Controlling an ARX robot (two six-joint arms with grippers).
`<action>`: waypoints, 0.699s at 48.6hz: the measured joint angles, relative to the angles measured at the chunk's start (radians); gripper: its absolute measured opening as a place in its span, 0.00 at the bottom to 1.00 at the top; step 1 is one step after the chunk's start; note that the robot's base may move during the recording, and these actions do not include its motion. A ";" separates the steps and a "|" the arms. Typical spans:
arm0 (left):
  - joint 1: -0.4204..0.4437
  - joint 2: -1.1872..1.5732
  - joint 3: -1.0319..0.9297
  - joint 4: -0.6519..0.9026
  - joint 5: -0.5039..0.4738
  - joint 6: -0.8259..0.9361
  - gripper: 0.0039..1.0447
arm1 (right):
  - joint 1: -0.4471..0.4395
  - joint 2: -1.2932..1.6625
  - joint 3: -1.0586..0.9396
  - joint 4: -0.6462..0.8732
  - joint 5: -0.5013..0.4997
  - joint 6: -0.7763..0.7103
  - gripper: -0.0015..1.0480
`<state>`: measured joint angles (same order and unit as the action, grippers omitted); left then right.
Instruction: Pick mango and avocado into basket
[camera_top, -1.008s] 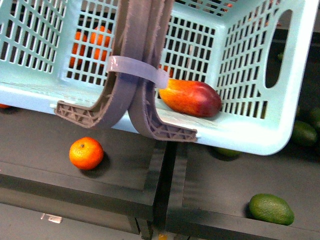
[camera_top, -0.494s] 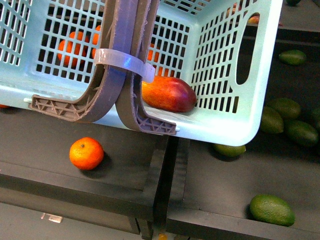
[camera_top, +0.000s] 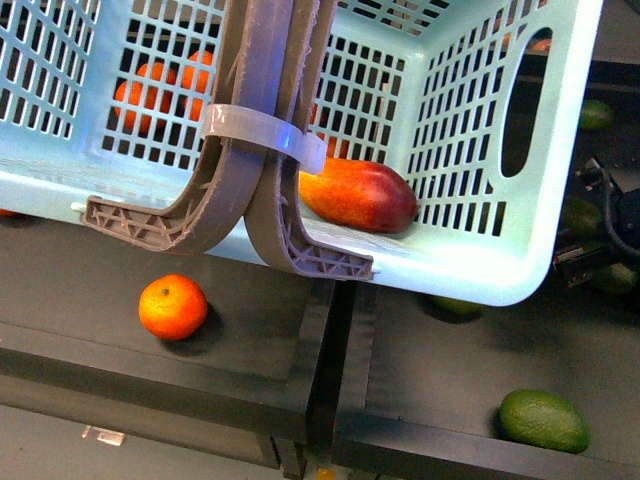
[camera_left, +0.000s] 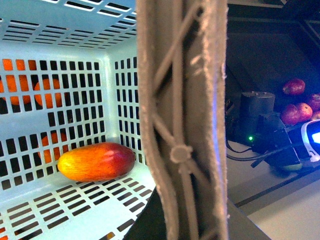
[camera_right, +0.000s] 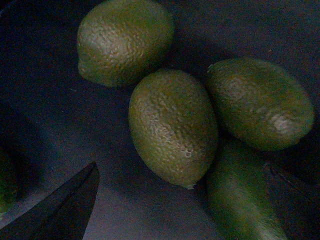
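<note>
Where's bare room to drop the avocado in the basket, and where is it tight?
Bare: the basket floor between the mango and the handles, seen from the left wrist. Also the dark tray between the orange and the lone avocado. Tight: the avocados under the right wrist camera lie bunched, several touching.

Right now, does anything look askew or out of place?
Yes: the basket hangs tilted, not level, above the dark shelves, and the mango lies on its floor near a corner. Nothing looks spilled or damaged.
</note>
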<state>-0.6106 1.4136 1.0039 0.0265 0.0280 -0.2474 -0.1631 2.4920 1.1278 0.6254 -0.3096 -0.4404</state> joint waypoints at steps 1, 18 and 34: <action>0.000 0.000 0.000 0.000 -0.001 0.000 0.05 | 0.001 0.013 0.013 -0.003 0.000 0.000 0.93; 0.002 0.000 0.000 0.000 0.000 0.000 0.05 | 0.005 0.187 0.188 0.049 0.031 0.047 0.93; 0.002 0.000 0.000 0.000 0.001 0.000 0.05 | 0.040 0.245 0.305 -0.003 0.029 0.113 0.93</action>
<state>-0.6090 1.4136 1.0039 0.0265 0.0288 -0.2474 -0.1234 2.7373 1.4326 0.6224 -0.2806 -0.3275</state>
